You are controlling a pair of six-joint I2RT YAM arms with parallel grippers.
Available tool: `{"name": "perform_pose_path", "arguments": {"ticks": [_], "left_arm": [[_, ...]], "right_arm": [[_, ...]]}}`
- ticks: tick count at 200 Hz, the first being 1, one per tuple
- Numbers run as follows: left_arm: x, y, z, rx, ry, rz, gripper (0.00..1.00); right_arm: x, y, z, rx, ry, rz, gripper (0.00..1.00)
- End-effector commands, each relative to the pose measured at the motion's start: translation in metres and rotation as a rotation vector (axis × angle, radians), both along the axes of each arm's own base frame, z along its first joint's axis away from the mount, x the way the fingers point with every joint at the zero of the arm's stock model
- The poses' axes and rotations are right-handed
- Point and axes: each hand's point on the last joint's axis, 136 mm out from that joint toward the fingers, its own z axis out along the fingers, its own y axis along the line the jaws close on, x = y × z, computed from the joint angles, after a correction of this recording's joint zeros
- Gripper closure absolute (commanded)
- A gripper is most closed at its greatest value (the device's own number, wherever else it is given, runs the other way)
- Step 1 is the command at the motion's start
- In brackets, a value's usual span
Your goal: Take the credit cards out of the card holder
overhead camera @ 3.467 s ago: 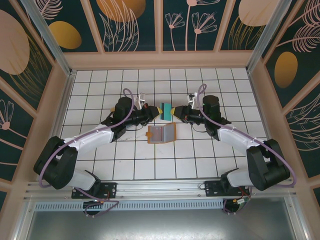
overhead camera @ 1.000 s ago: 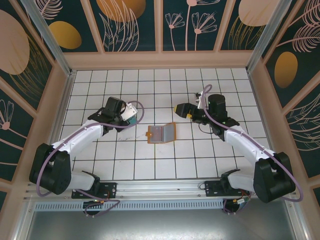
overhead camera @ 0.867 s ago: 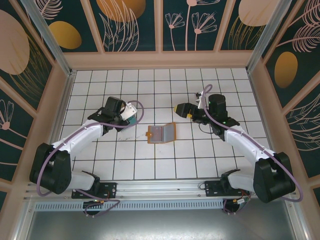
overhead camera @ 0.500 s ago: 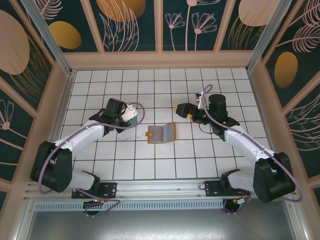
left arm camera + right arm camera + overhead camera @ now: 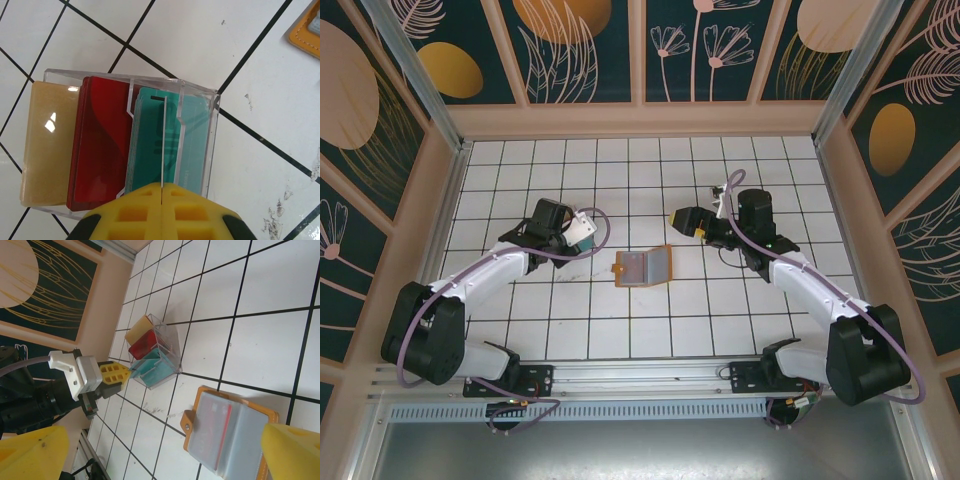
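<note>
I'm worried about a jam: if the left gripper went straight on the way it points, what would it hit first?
Probably the teal cards in the clear box: the left gripper, shut on a thin card seen edge-on, points straight at that stack. Depth is unclear.

Left wrist cam: the left pincer [image 5: 162, 186] has its yellow foam fingers [image 5: 135, 215] chopped off by the bottom edge, and they cover the near wall of the clear acrylic box [image 5: 212, 130]. The thin card [image 5: 162, 145] pinched between them sits edge-on, just a hairline, but the other views show it's teal. The orange-brown leather-look card holder [image 5: 306, 36] is only a corner poking in at top right.

Right wrist cam: the right pincer [image 5: 166, 431] is two blurry yellow blobs in the bottom corners, spread wide, mostly out of frame. The holder's [image 5: 235, 440] lower end runs off the bottom, and the pocketed card [image 5: 212, 427] behind cloudy grey-blue plastic is too hazy to read.

From above, the box [image 5: 583, 232] is too tiny to sort its contents.
</note>
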Motion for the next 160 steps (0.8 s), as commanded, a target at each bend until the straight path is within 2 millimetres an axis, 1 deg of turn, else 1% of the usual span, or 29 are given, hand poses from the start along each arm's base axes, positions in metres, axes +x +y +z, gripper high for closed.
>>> {"name": "perform_pose_path", "arguments": {"ticks": [1,13,23,34,101,113,125,132,139,155,160], "left_arm": [[0.003,0.004,-0.005,0.014,-0.008,0.007,0.92],[0.006,0.006,-0.003,0.020,-0.020,0.019,0.81],[0.008,0.007,-0.002,0.024,-0.027,0.023,0.78],[0.010,0.007,-0.001,0.025,-0.036,0.030,0.70],[0.017,0.010,0.005,0.020,-0.067,0.053,0.70],[0.019,0.008,0.010,0.001,-0.078,0.060,0.69],[0.025,0.005,0.022,-0.036,-0.103,0.079,0.68],[0.029,0.003,0.029,-0.064,-0.118,0.102,0.64],[0.032,0.001,0.036,-0.090,-0.133,0.117,0.55],[0.041,-0.002,0.056,-0.152,-0.167,0.157,0.48],[0.043,-0.004,0.061,-0.173,-0.178,0.168,0.40]], "right_arm": [[-0.002,-0.001,0.007,0.025,-0.029,0.006,0.01],[-0.003,-0.001,0.006,0.025,-0.028,0.004,0.01],[-0.003,-0.002,0.006,0.025,-0.028,0.003,0.01],[-0.003,-0.001,0.007,0.026,-0.029,0.004,0.01],[-0.002,-0.001,0.005,0.029,-0.024,0.003,0.01],[-0.002,-0.001,0.005,0.029,-0.023,0.004,0.01],[-0.002,-0.001,0.005,0.029,-0.022,0.004,0.01],[-0.002,-0.001,0.004,0.028,-0.019,0.004,0.01],[-0.002,-0.001,0.003,0.025,-0.017,0.003,0.01],[-0.001,-0.001,0.000,0.012,-0.011,0.000,0.01],[0.000,-0.001,-0.001,0.008,-0.007,-0.002,0.01]]}}
